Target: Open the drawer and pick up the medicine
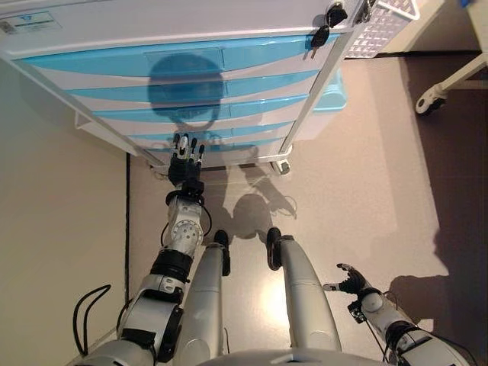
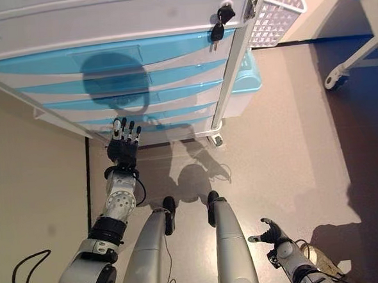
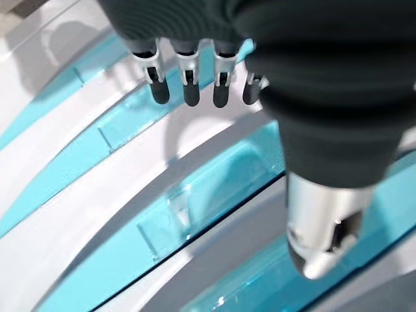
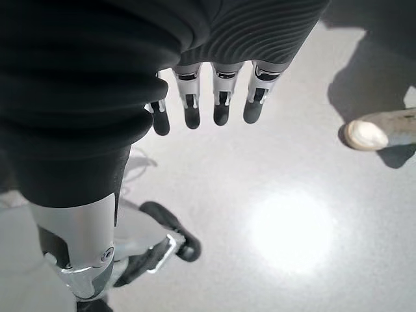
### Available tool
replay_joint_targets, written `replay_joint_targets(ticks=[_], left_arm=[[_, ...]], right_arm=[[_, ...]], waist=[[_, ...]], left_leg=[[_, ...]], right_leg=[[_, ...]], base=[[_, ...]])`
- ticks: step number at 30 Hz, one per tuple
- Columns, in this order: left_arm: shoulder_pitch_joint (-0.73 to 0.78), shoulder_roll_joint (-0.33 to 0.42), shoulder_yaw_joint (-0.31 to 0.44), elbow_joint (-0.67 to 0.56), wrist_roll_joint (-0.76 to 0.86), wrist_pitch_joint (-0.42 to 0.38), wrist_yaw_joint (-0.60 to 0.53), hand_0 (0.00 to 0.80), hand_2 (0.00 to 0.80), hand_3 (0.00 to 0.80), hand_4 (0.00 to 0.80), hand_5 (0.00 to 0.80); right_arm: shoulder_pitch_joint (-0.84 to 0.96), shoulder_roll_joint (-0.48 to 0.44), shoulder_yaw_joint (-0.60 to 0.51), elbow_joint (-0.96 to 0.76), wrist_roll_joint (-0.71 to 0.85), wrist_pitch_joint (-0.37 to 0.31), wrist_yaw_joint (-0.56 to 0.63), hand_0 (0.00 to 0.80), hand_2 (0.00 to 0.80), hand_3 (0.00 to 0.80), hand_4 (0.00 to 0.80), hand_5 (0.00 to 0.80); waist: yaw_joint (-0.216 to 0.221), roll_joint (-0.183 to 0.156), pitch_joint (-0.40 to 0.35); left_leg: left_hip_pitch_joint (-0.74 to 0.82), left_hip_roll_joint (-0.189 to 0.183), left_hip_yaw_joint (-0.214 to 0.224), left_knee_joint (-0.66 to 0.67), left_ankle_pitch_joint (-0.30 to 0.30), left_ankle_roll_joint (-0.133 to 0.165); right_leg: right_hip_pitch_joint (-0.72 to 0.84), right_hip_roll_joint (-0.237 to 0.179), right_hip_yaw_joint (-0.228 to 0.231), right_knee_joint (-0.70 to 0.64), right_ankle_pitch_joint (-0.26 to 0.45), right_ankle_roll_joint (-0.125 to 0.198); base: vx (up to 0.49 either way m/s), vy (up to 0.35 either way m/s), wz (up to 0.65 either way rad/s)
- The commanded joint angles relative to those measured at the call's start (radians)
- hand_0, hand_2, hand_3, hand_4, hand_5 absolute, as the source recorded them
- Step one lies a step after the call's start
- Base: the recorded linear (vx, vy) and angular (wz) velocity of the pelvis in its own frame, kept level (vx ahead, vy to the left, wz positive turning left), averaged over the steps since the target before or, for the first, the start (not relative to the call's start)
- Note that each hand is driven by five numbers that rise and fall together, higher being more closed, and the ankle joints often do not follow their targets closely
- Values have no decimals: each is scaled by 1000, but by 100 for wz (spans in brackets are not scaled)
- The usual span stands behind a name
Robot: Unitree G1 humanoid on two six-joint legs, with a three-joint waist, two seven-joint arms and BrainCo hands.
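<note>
A white drawer cabinet (image 1: 191,84) with several translucent blue drawer fronts stands in front of me, and all its drawers look shut. My left hand (image 1: 185,164) reaches out to the lowest drawers with its fingers (image 3: 188,84) straight, just short of a blue front (image 3: 214,188), and holds nothing. My right hand (image 1: 352,280) hangs low at the right over the floor with its fingers (image 4: 221,104) relaxed and empty. No medicine is in view.
Keys (image 1: 320,34) hang from a lock at the cabinet's top right. A white mesh basket (image 1: 381,23) hangs on its right side, with a blue bin (image 1: 328,99) behind. A caster leg (image 1: 431,99) stands at far right. A beige wall (image 1: 61,229) runs along the left.
</note>
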Motion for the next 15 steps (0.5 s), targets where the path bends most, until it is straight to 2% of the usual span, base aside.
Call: replay_joint_targets(ticks=[1,15], left_arm=[[-16,-7,-9,-26,-16,-37,-41,0,0,0,0,0],[-57,9,-99,-104,-88,8,-154,0,0,0,0,0]], right_arm=[[58,-41,31,25,11,-3,14,0,0,0,0,0],[41,-44,43,28,12,-15,44,0,0,0,0,0]], waist=[[-2,36,-56],[-9,48,-76]], left_leg=[[13,-43,54,3,-79,85],[-7,-40,50,-8,-72,88]], right_leg=[[-4,1,39,-56,58,29],[-22,10,37,-74,69,28]], base=[[0,0,0],[0,0,0]])
